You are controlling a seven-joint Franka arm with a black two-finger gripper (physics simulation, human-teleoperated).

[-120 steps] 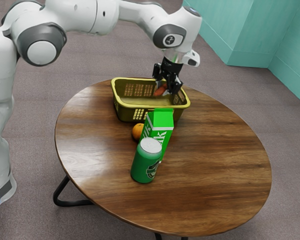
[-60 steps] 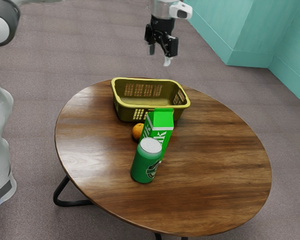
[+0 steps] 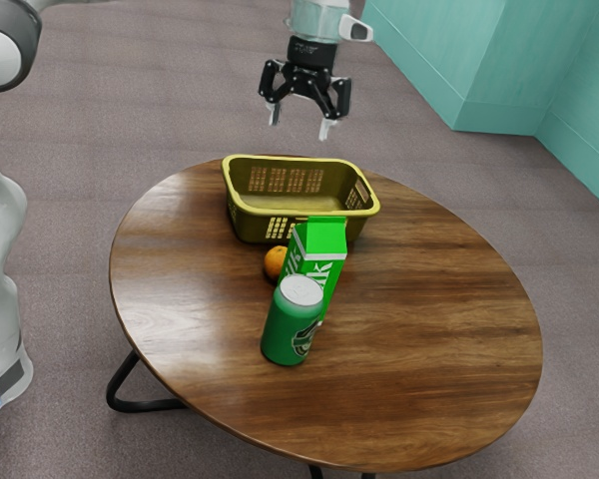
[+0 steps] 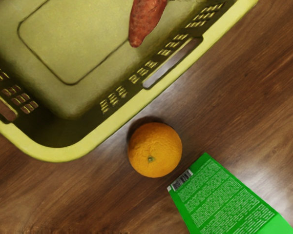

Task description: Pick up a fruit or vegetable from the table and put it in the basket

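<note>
Ext. view: gripper (image 3: 300, 128) released, fingers apart, higher than basket (image 3: 280, 214) nr table's (image 3: 429, 329) far edge. Wrist view: sweet potato (image 4: 144, 22) in basket, lower than gripper, nr long edge facing orange (image 4: 155, 150); orange on table just outside, nr carton (image 4: 219, 200).

tool (image 3: 299, 127) pointing down, two fingers (image 3: 325, 129) spread apart

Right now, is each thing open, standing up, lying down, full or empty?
Gripper: open, holding nothing.
Basket: upright, not empty.
Sweet potato: lying in the basket.
Orange: on the table, outside the basket.
Milk carton: standing upright.
Green can: standing upright.
</note>
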